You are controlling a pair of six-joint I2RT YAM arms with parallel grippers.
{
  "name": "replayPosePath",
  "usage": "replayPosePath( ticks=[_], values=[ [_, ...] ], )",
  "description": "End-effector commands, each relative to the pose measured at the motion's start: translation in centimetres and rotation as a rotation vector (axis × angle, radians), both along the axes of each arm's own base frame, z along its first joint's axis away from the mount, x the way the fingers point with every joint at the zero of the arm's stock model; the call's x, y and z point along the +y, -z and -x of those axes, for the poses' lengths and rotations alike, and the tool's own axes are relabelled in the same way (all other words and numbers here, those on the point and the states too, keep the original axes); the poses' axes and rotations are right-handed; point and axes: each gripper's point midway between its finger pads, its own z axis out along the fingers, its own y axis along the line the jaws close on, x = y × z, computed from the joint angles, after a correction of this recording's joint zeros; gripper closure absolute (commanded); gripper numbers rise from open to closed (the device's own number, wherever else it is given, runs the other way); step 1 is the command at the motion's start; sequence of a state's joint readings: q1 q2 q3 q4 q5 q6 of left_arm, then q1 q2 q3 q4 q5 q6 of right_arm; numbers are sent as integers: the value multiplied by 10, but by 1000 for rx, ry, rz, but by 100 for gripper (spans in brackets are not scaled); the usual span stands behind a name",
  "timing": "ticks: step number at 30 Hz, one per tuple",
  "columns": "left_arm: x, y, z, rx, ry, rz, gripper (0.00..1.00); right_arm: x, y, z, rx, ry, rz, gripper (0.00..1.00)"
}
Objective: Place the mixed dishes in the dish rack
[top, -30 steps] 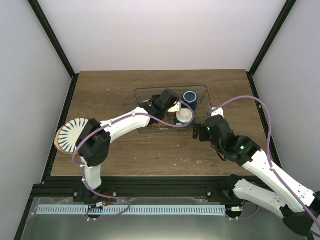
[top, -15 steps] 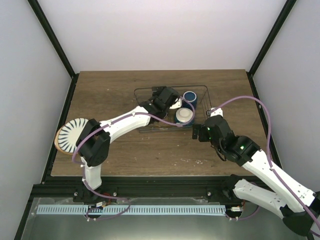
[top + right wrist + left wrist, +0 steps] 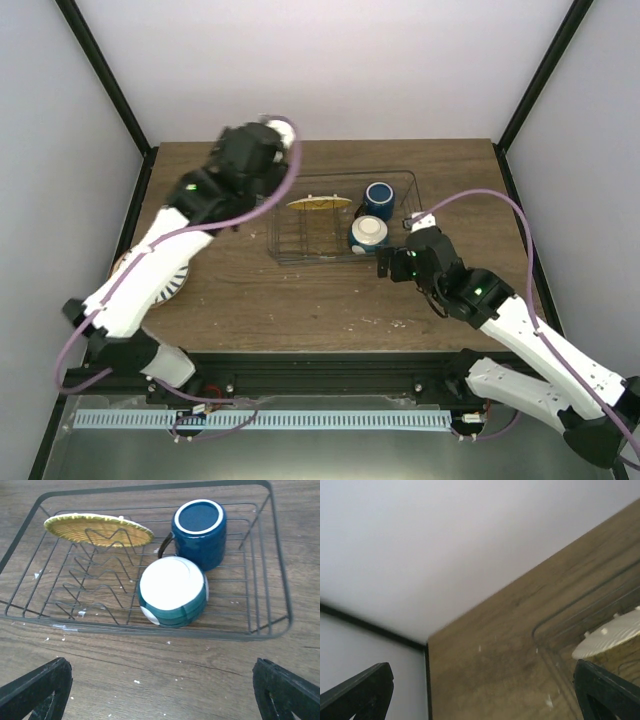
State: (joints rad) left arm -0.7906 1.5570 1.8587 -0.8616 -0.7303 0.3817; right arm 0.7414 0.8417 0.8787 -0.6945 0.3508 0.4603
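On the wooden table (image 3: 250,300), toward its far right part, sits the dish rack (image 3: 277,575), a grey wire basket with zigzag dividers inside. Three of the dishes are in it: the orange-yellow grid-patterned plate (image 3: 97,529) stands on edge and tilted among the dividers at the far left of the basket, the dark blue cup (image 3: 198,527) is in the far right part with its handle toward the plate and one white-rimmed round end facing the right wrist camera, and the small bowl (image 3: 172,592) lies just in front of the cup, touching it or nearly so, with a white round face up and teal-green bands round its side. Well apart from the rack, at the left edge of the table, the white plate with black radial stripes (image 3: 172,282) shows only in part from under the left arm. The left gripper (image 3: 482,690) is held high over the far left part of the table, blurred in the overhead view; its two dark fingers (image 3: 360,690) stand wide apart with nothing between them. The right gripper (image 3: 160,690) hovers just beside the near right side of the rack, released too, jaws spread wide and holding nothing, looking down at the cup and bowl
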Motion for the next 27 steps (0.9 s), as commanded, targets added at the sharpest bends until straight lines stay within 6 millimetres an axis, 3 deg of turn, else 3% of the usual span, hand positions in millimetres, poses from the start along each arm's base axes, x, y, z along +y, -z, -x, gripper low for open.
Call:
replayPosePath(
  ticks=[1,4,11,18,23,27],
  values=[
    [91,49,47,255,-302,236,0,27,-3,-8,-15,-110,-7,0],
    [138,75,72,294,-434,303,0,45,0,-14,-3,-171,2,0],
    [205,126,119,361,-595,431,0,82,-5,-19,1,-284,-18,0],
    [195,169,120,454,-611,604,0,77,-4,-21,-3,-263,14,0],
    [168,212,109,618,-587,723,0,74,1,-19,9,-254,27,0],
    [176,240,99,664,-681,661,0,74,4,-18,10,-257,18,0]
  ],
)
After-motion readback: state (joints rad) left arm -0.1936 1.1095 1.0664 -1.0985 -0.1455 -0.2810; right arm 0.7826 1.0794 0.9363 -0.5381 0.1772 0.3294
